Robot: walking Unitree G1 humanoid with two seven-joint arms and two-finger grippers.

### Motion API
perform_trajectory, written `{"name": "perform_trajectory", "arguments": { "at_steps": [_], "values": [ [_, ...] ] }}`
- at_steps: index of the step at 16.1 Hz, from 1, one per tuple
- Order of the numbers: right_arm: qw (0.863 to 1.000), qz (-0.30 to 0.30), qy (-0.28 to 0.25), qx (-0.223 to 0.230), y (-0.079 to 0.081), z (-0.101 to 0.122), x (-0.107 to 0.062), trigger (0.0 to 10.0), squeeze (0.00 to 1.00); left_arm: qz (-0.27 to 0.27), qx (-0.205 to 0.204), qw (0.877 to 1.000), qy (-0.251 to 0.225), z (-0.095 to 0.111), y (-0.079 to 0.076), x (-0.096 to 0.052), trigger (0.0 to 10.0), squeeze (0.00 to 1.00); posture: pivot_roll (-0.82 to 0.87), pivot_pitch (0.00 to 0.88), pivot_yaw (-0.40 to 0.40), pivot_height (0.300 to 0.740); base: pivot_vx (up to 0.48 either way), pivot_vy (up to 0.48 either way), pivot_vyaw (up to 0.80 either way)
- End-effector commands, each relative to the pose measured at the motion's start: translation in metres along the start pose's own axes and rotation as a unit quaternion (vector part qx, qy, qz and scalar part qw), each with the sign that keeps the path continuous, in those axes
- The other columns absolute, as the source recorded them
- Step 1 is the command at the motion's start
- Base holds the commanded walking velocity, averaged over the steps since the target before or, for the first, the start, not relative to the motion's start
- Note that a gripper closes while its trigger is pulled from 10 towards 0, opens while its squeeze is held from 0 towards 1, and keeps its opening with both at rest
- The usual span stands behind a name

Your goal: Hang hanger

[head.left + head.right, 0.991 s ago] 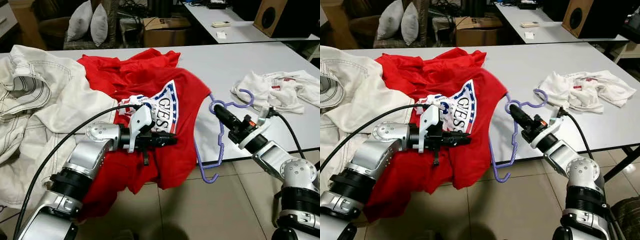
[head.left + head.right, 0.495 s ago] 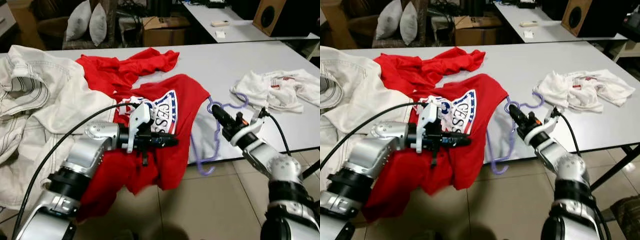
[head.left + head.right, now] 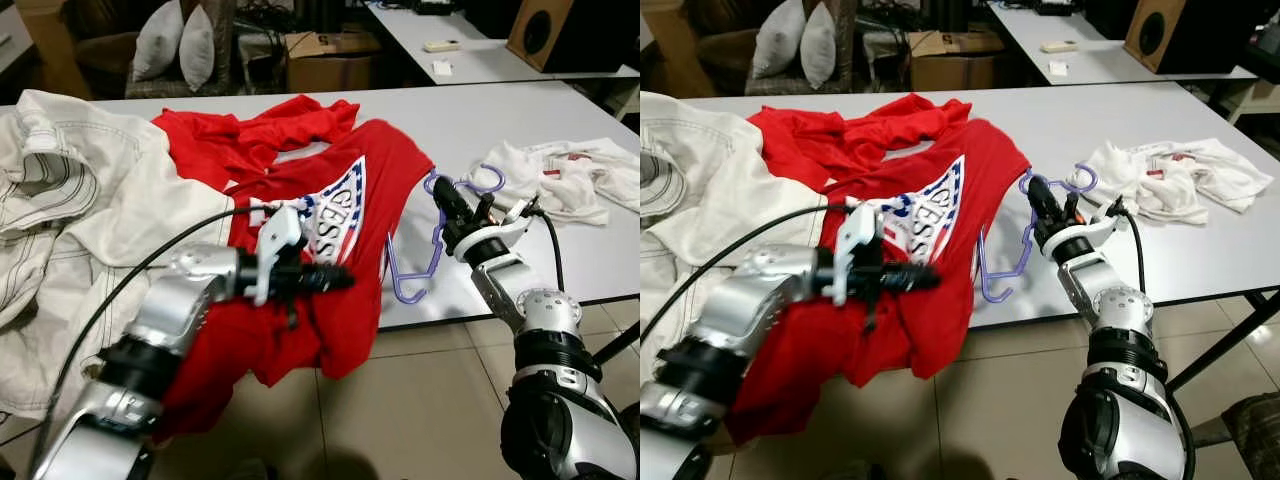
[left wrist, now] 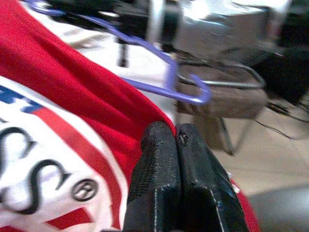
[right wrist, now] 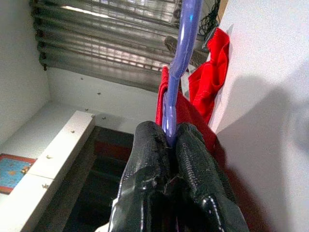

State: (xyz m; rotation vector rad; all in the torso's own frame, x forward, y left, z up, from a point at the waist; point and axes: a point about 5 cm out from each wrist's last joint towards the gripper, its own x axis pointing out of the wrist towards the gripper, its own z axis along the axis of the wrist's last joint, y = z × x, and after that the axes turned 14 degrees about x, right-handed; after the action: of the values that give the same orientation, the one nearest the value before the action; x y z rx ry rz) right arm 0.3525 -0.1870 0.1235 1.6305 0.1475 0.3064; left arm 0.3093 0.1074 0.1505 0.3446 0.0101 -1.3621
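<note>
Hanger (image 3: 420,240) hangs lengthwise downward, hook pointing right, clamped in right gripper (image 3: 440,198). Left gripper (image 3: 340,278) pinches red shirt (image 3: 330,230); shirt hides hanger's far arm.

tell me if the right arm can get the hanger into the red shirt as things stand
Probably yes: the right gripper grips the purple hanger beside the red shirt, which the left gripper holds up.

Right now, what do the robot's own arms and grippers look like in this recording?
Both arms are silver metal segments with black rings at the joints. The left gripper has long black fingers behind a white plastic housing, and a black cable loops from it back along the arm. The right gripper has black fingers with a textured surface, a small red-orange spot near its white wrist collar, and a thin black cable.
</note>
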Motion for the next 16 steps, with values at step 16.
{"name": "perform_trajectory", "arguments": {
  "at_steps": [16],
  "values": [
    [0.995,0.024,-0.092,-0.01,0.018,0.011,0.023,10.0,0.0,0.108,-0.016,0.994,-0.032,0.011,0.012,0.012,0.0,0.0,0.03,0.0,-0.002,0.74,0.0,0.0,0.0]
  ]
}}
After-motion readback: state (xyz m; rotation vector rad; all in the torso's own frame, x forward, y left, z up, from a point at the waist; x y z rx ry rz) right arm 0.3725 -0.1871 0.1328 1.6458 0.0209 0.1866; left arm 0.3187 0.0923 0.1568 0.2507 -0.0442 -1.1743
